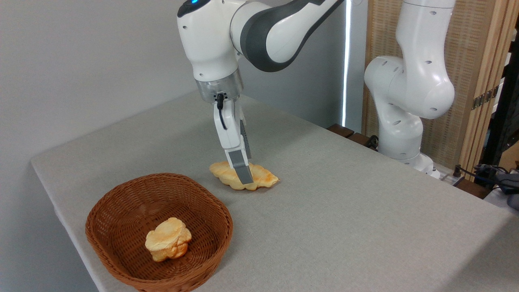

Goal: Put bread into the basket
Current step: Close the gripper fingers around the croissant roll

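Note:
The bread [263,177], a long twisted pastry with toasted patches, lies on the grey table [344,211] just right of the basket. My gripper [244,177] points straight down onto its middle. The near finger [240,164] hovers above the pastry, while the far finger is mostly hidden behind it. The jaws are open above the bread, which still rests on the tabletop. The reddish-brown wicker basket [121,202] stands at the front left, about a hand's width from the bread.
A small round lumpy bun [168,239] lies inside the basket. The arm's white base [405,121] rises at the table's back right. The table's edge runs close past the basket on the left and front.

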You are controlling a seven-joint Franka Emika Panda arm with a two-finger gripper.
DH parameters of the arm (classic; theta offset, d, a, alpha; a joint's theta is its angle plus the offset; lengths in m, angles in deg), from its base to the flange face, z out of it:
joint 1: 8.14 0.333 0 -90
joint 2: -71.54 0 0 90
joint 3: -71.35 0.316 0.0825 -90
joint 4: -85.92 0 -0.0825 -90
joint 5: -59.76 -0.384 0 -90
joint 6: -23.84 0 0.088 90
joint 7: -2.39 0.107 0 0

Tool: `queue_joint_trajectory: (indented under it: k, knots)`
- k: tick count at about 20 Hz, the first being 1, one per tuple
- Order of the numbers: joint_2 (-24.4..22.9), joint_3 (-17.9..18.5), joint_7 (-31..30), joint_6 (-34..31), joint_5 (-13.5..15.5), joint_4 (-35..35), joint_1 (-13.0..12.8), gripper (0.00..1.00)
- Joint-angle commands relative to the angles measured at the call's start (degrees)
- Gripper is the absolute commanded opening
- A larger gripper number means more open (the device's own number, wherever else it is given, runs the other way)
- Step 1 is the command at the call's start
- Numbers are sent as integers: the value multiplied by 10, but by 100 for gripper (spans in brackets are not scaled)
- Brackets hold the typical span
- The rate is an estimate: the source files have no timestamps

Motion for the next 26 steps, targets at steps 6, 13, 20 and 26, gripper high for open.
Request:
queue_joint_trajectory:
  k: [6, 13, 20, 26]
  knots:
    - [-8, 5, 102, -5, -64, 22, -39, 100]
    - [-6, 5, 158, -12, -74, 22, -49, 100]
    - [10, 5, 159, -8, -90, 22, -69, 100]
    - [20, 5, 158, 11, -90, 22, -69, 100]
